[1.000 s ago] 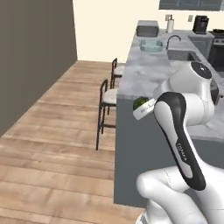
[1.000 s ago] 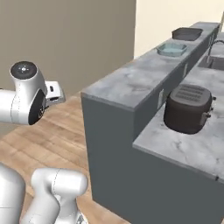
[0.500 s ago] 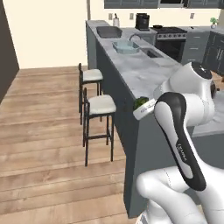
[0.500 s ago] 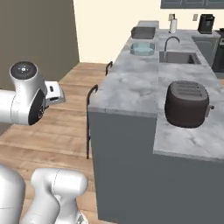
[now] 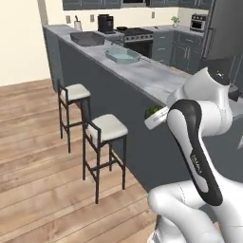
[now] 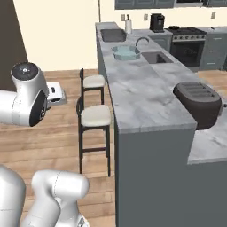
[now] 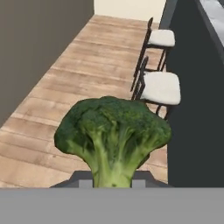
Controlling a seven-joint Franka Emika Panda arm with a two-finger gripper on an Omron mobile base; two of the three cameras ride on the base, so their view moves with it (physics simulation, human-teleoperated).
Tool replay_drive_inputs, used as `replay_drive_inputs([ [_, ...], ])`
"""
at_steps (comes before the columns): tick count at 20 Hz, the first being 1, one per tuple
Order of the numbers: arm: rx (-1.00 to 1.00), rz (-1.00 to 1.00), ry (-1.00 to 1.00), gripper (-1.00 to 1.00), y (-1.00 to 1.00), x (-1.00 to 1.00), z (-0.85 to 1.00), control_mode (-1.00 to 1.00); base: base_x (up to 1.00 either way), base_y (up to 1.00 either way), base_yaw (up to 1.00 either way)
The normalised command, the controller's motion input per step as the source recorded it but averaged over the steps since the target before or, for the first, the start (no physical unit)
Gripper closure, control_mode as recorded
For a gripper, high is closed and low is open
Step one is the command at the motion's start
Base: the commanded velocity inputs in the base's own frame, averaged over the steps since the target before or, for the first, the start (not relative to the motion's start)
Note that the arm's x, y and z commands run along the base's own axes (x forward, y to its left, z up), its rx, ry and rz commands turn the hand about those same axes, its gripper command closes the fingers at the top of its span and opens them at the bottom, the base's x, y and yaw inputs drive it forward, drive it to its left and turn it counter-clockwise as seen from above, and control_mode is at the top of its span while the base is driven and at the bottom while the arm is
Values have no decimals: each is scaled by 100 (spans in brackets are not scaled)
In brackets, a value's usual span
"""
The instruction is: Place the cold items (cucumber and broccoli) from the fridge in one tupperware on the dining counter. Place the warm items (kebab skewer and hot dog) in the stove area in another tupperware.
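Broccoli pinched in my hand

I see its stalk clamped between the fingers, carried in the air beside the bench; a tupperware sits farther along the bench, stools below.

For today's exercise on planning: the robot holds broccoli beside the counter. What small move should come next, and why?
Probably drive on along the counter toward the blue tupperware. The gripper is shut on the broccoli, and that tub sits farther down the counter.

small lettering on the arm, too blurred to read
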Motion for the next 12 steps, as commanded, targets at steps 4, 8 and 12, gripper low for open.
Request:
replay_drive_inputs([
  [4,0,0,0,100,0,0,0,100,37,100,-37],
  [8,0,0,0,100,0,0,0,100,38,100,-36],
  [12,0,0,0,100,0,0,0,100,43,100,-36],
])
